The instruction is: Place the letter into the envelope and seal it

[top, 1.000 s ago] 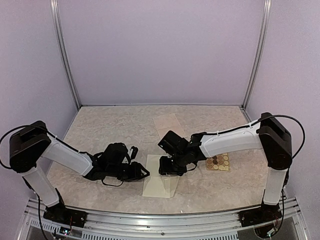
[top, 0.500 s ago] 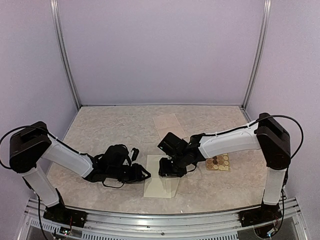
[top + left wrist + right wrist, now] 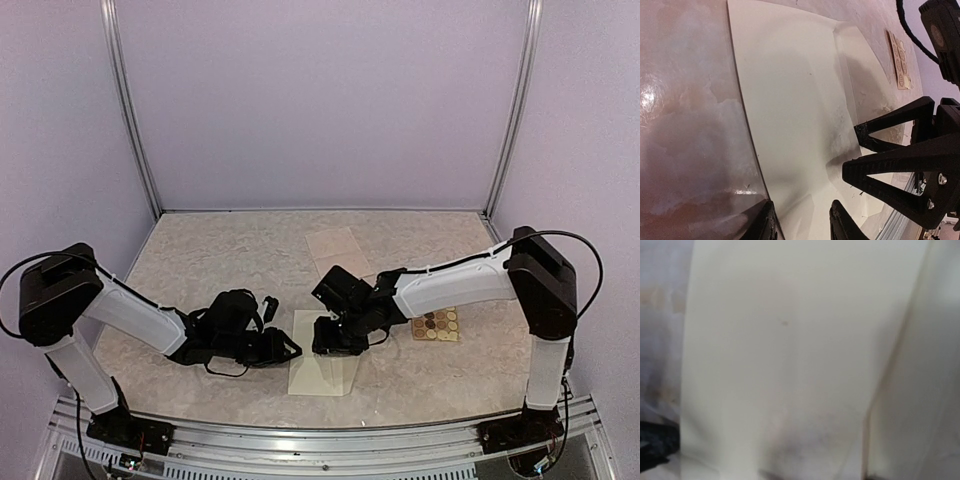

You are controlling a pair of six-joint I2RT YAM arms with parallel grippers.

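While near sticker sheet [image 3: 436,325], envelope [image 3: 790,100] at left pincer [image 3: 802,220], right pincer [image 3: 852,152], both apart.

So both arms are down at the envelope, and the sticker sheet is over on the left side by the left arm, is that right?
Not quite. The sticker sheet lies on the right side, beside the right arm, as the top view shows. The part about the envelope holds.

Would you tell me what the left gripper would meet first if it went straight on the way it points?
The envelope: its edge lies right before the left gripper, between its open jaws. Beyond, probably the right gripper, though depth is unclear.
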